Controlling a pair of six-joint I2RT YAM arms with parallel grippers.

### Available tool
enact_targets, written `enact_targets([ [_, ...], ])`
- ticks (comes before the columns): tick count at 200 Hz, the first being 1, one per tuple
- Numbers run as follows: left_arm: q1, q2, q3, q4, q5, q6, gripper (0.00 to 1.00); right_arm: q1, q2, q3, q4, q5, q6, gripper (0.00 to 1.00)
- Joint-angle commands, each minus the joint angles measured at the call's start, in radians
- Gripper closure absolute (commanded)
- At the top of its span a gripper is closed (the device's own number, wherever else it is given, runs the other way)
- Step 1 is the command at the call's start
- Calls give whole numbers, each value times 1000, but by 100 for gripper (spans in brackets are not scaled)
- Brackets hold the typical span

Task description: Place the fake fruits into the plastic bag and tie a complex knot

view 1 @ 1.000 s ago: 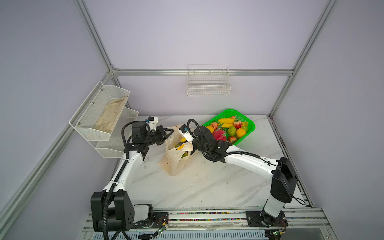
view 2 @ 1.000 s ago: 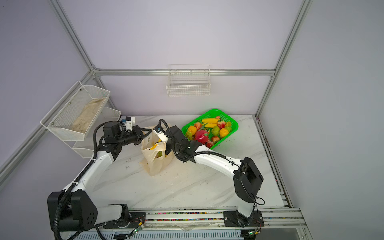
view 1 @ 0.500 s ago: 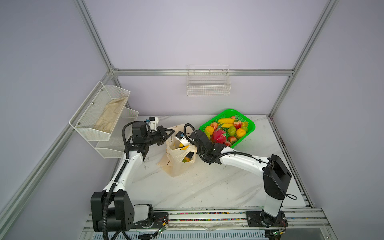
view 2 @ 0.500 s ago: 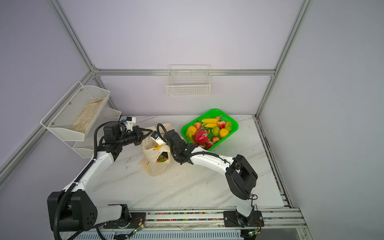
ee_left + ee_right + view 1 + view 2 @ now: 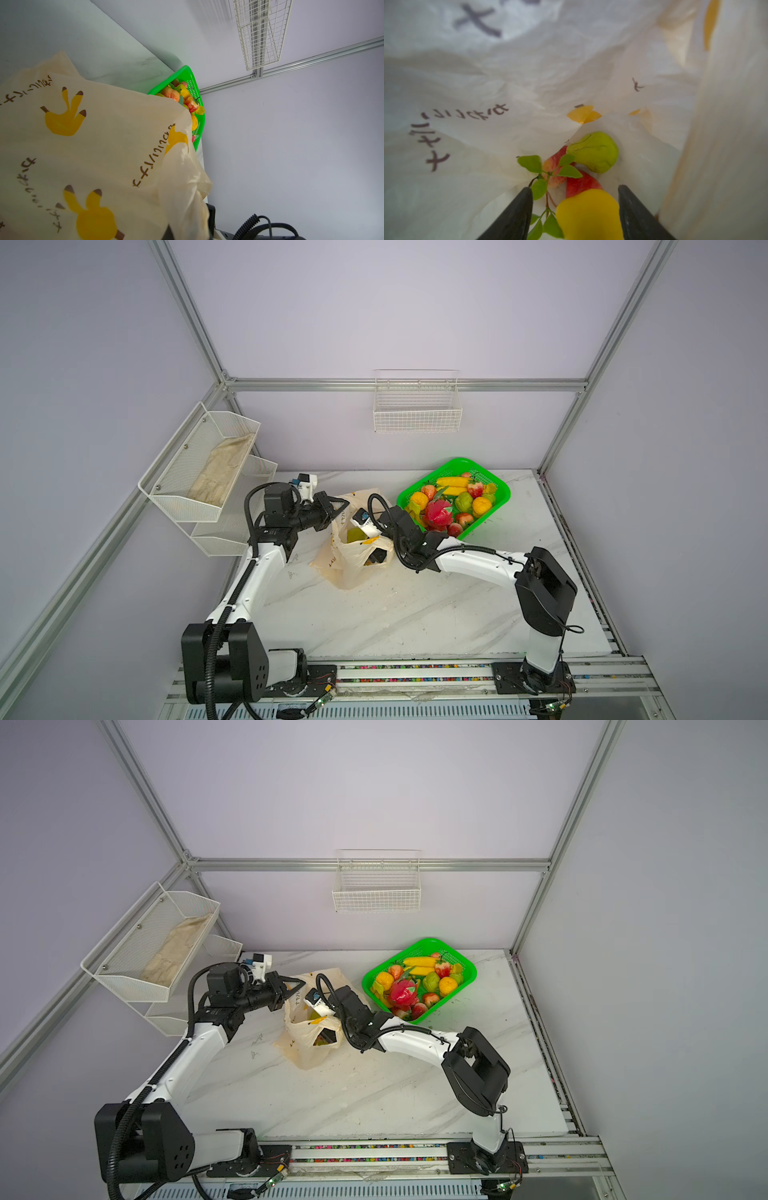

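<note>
Glossy yellow plastic fruit (image 5: 588,214) sits between the right gripper's (image 5: 574,187) black fingers. Jaws stand apart, with a gap on one side. Just past the tips lie a red fruit with leafy sprig (image 5: 579,182) and a green fruit (image 5: 593,153), all inside the thin cream banana-print plastic bag (image 5: 349,568). Left gripper (image 5: 340,504) is pinched closed on the bag's rim. Bright green mesh basket (image 5: 496,489), just behind the right gripper, holds mixed fruits (image 5: 438,512).

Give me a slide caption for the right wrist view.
Inside the plastic bag, the right gripper, jaws apart, straddles a yellow fruit, with a green fruit and red fruits beyond.
</note>
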Motion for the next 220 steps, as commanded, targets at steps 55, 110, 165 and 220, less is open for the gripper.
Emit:
enact_targets([
  [55, 1, -2, -26, 41, 14, -5, 100, -49, -211, -86, 52, -109, 75, 30],
  [110, 0, -2, -30, 41, 10, 1, 100, -127, -363, -144, 174, -124, 211, 29],
  [165, 0, 2, -31, 40, 8, 4, 100, -349, -521, -214, 161, -3, 349, 22],
  [220, 0, 0, -31, 42, 6, 4, 100, -707, -380, -156, -13, 128, 337, 15],
])
